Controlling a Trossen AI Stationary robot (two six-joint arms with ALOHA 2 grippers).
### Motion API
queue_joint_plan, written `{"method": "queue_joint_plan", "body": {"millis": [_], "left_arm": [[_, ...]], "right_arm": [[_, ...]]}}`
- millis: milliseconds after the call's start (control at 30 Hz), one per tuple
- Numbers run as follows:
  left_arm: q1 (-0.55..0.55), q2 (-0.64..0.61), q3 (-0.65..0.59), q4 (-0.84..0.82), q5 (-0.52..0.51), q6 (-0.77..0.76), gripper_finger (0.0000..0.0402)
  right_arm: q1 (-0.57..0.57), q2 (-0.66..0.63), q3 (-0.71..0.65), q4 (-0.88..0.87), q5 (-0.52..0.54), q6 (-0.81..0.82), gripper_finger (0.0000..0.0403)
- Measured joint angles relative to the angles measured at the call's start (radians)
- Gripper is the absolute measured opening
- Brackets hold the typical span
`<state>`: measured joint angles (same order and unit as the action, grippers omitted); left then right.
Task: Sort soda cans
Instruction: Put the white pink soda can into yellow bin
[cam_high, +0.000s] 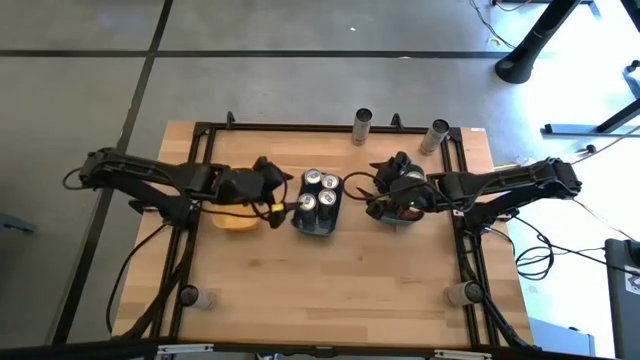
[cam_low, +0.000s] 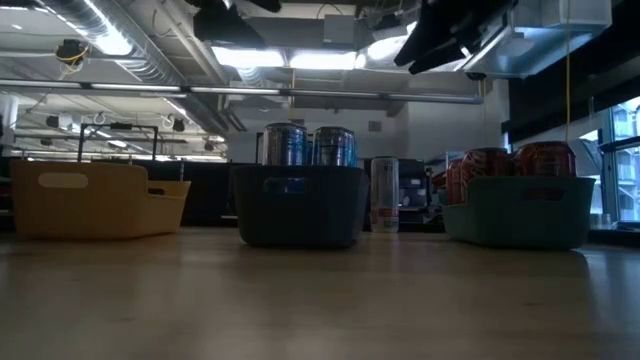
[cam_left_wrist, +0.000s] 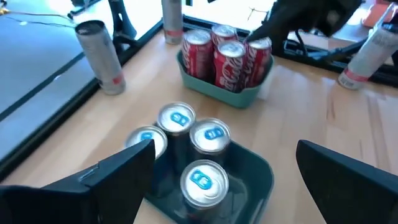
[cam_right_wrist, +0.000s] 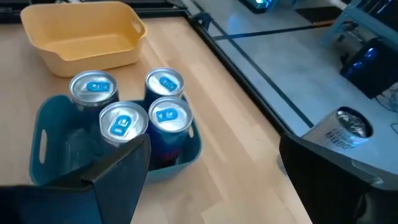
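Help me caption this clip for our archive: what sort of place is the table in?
Probably an indoor robotics lab or workshop. The low view shows exposed ceiling ducts and strip lights; the wooden table stands on a bare grey floor, with loose cables beside it.

You are working in a robotics lab or an industrial-style test space. Look past the wooden table (cam_high: 330, 290) in the low view: exposed ducts (cam_low: 120, 45) and pipes run along an open ceiling under long strip lights (cam_low: 330, 60), and racks of equipment stand in the dim background. From above, the floor (cam_high: 300, 90) is bare grey concrete with seams, loose cables (cam_high: 555, 255) trail beside the table, and the black foot of a stand (cam_high: 525, 65) sits near its far edge.
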<state>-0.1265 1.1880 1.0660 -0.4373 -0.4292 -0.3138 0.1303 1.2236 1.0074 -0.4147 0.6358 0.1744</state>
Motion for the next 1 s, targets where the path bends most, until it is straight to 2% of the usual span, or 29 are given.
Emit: {"method": "queue_joint_plan", "body": {"millis": [167,300,433,600,767,1000], "left_arm": [[0.023,-0.085,0.002,-0.054,0.001,-0.001,0.0376],[0.033,-0.155,0.002,-0.108,0.006,-0.013,0.0376],[0.043,-0.212,0.002,-0.169,0.006,-0.041,0.0376],[0.044,-0.244,0.002,-0.227,0.002,-0.046,0.0376],[0.058,-0.252,0.002,-0.266,-0.001,-0.041,0.0376],[0.064,-0.254,0.002,-0.303,-0.002,-0.041,0.0376]], "right_arm": [[-0.009,0.000,0.000,0.029,0.028,0.032,0.0356],[-0.060,0.000,0.000,0.095,0.014,0.010,0.0366],[-0.165,0.011,0.000,0.161,-0.050,-0.028,0.0396],[-0.324,0.052,0.000,0.279,-0.121,-0.077,0.0385],[-0.467,0.098,0.000,0.358,-0.130,-0.128,0.0384],[-0.563,0.105,0.000,0.361,-0.131,-0.126,0.0383]]}}
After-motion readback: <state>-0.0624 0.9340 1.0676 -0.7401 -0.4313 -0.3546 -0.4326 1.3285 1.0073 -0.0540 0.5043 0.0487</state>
